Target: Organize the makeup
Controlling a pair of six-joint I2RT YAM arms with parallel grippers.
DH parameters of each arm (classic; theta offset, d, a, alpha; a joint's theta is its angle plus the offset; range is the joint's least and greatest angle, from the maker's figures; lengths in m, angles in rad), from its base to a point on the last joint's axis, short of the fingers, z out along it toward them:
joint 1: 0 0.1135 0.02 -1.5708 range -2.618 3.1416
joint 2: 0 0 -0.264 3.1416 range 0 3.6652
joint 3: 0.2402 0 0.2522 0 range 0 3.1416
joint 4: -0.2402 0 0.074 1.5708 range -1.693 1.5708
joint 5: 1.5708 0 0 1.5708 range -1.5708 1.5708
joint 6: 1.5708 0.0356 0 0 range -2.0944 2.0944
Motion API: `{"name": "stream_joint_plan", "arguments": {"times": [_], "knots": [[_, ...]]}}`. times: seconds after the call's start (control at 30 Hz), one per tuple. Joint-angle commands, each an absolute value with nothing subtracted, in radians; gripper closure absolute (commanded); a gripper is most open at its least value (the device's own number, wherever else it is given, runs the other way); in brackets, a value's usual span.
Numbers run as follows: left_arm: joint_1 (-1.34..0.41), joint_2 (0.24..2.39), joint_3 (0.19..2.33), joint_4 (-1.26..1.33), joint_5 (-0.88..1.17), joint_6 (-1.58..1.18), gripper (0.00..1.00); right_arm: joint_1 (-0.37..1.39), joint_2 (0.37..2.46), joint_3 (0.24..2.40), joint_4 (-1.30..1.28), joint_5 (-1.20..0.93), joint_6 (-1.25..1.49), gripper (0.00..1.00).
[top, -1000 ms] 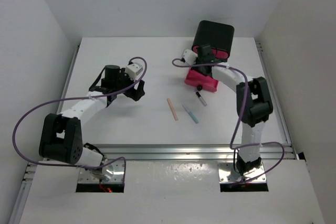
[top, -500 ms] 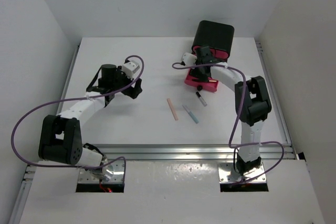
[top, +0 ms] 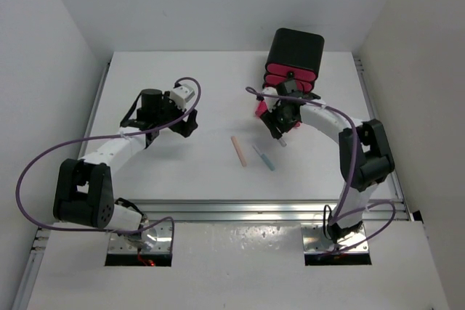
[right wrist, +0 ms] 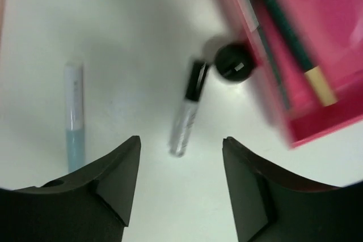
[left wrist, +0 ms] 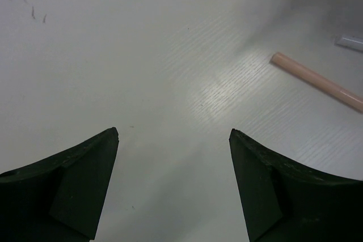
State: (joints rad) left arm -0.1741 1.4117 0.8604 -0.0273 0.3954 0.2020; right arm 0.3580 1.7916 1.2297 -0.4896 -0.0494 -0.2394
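White walls close in a white table (top: 182,179). At its far side stands the black box (top: 296,49), well beyond both pairs of fingers.

The pink drawer (right wrist: 323,49) is out on the table, just ahead of the right gripper (right wrist: 180,145) and off to the right side of its wrist view. Its round black knob (right wrist: 232,62) faces the gap between the fingers. A dark pencil (right wrist: 283,26) with a pale gold end lies inside the drawer.

The right gripper's fingers stand apart above the table and hold nothing. Below and just ahead of the gap between them lies a clear tube with a black cap (right wrist: 188,109), flat on the table, with the cap end away from the fingers, next to the knob. The blue stick (right wrist: 74,123) lies ahead of the finger on the left of that view.

The left gripper (left wrist: 173,134) is spread wide and empty, with only bare table between its fingers. The peach-pink stick (left wrist: 317,81) lies ahead of them and to the right, well apart from both tips.
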Motion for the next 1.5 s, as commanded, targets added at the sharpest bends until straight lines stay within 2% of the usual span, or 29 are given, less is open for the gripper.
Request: {"name": "stream_joint_plan", "arguments": {"times": [0.0,0.17,0.33,0.4,0.6,0.63,0.67,0.7,0.87,1.0,1.03,1.1,1.13,1.3,1.33,1.37,1.4,1.47], "knots": [[-0.189,1.411,0.868,-0.002,0.417,0.21,0.15,0.361,1.842,1.201,-0.497,-0.083,-0.11,0.42],[-0.198,1.411,0.868,-0.011,0.417,0.21,0.15,0.364,1.904,1.262,-0.511,-0.002,-0.114,0.44],[-0.198,1.411,0.868,-0.011,0.417,0.219,0.15,0.345,1.947,1.247,-0.486,-0.006,-0.124,0.45],[-0.198,1.411,0.868,-0.02,0.417,0.219,0.15,0.342,1.962,1.256,-0.502,-0.011,-0.123,0.49],[-0.198,1.411,0.868,-0.02,0.408,0.229,0.15,0.341,2.008,1.289,-0.557,-0.087,-0.155,0.77],[-0.198,1.411,0.868,-0.02,0.408,0.229,0.15,0.341,2.002,1.287,-0.563,-0.09,-0.167,0.91],[-0.198,1.411,0.868,-0.02,0.408,0.229,0.15,0.342,1.994,1.287,-0.577,-0.098,-0.173,0.97],[-0.198,1.411,0.868,-0.02,0.408,0.229,0.15,0.345,1.982,1.289,-0.593,-0.107,-0.184,1.0],[-0.198,1.411,0.868,-0.011,0.408,0.229,0.15,0.397,1.875,1.292,-0.637,-0.143,-0.37,1.0],[-0.198,1.411,0.859,-0.011,0.408,0.229,0.15,0.419,1.799,1.293,-0.517,-0.048,-0.454,1.0],[-0.198,1.411,0.859,-0.011,0.408,0.229,0.15,0.422,1.796,1.307,-0.459,0.041,-0.481,1.0],[-0.198,1.411,0.859,-0.011,0.408,0.229,0.15,0.4,1.836,1.354,-0.384,0.104,-0.527,1.0],[-0.198,1.411,0.859,-0.011,0.408,0.229,0.15,0.397,1.854,1.4,-0.377,0.185,-0.566,1.0],[-0.198,1.402,0.859,-0.02,0.397,0.239,0.15,0.377,2.049,1.572,-0.374,0.314,-0.769,1.0],[-0.198,1.402,0.859,-0.031,0.388,0.25,0.15,0.379,2.092,1.597,-0.344,0.345,-0.805,0.95],[-0.198,1.402,0.859,-0.031,0.388,0.25,0.15,0.377,2.095,1.591,-0.324,0.369,-0.805,0.95],[-0.198,1.402,0.859,-0.031,0.388,0.25,0.15,0.376,2.097,1.573,-0.304,0.388,-0.83,0.81],[-0.198,1.402,0.859,-0.031,0.377,0.25,0.15,0.374,2.094,1.571,-0.282,0.402,-0.828,0.65]]}}
